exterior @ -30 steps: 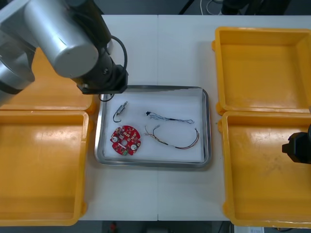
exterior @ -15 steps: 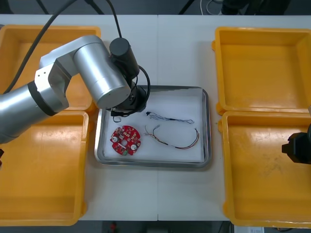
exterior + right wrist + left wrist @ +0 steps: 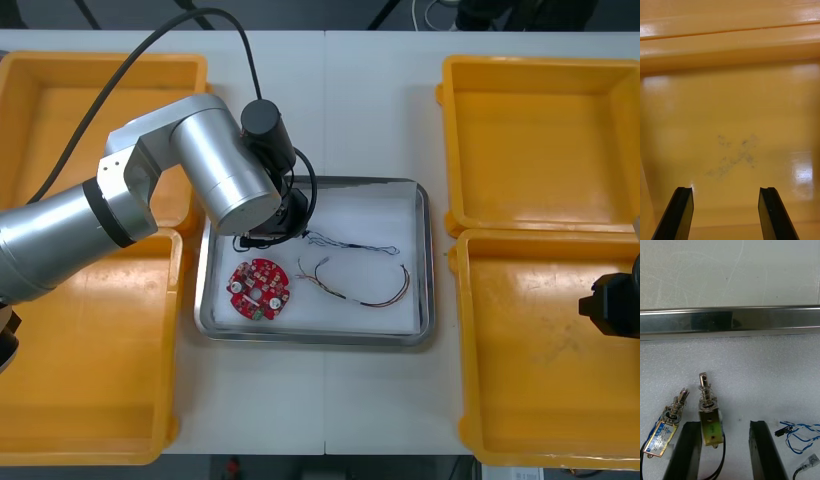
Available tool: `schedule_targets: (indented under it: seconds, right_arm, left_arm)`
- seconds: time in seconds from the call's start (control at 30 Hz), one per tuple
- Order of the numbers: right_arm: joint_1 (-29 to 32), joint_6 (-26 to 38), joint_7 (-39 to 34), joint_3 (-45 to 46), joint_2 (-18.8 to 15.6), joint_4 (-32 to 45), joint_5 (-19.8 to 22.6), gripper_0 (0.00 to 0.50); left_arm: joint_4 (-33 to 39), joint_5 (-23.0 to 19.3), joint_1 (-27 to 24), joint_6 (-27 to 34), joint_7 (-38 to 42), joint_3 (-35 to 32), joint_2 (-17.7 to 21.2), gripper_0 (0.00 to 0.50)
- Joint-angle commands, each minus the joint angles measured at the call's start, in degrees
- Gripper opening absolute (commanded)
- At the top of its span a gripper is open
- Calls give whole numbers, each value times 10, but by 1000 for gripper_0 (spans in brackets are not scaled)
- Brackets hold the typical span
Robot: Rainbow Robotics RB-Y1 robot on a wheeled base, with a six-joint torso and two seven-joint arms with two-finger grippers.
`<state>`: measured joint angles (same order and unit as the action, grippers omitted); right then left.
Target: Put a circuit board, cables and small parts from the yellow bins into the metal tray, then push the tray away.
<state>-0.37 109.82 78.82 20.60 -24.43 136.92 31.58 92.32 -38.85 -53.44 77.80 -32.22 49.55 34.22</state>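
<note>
Fingers (image 3: 692, 446) of the left gripper (image 3: 725, 425) stand apart inside the shiny rectangular metal tray (image 3: 730, 318) near its far rim, a small spring-tipped metal part (image 3: 710, 423) lying between them. Right gripper (image 3: 726, 193), also spread, hangs over the yellow plastic bin (image 3: 730, 105) right of the tray.

Light table (image 3: 360, 110) w/ centre seam, dark floor (image 3: 320, 12) beyond far edge

A light table (image 3: 380, 110) spans the scene, a thin seam (image 3: 325, 100) running down its middle from far edge to near edge. Beyond the table's far edge lies dark floor (image 3: 320, 12), with a pale looped cord (image 3: 437, 11) and a dark bulky shape (image 3: 490, 12) there.
</note>
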Motion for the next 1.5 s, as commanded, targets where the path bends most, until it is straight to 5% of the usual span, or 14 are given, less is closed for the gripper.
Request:
schedule_targets:
  seconds: [0.03,0.23,0.67,1.13,1.5]
  right_arm:
    - [7,2,24,-7,-2,7,7,500]
    - [5,2,24,-7,-3,8,7,500]
    - [-17,2,23,-17,-40,27,58,500]
    - [-103,2,26,-144,-117,86,120,500]
    - [-235,2,34,-330,-104,89,119,500]
  left_arm:
    - [16,5,-4,-6,37,5,-11,500]
    - [43,6,-5,5,51,3,-1,500]
    - [162,-45,4,197,52,-135,59,500]
    - [242,-151,142,260,-111,-354,191,500]
    - [242,-175,265,270,-283,-522,225,500]
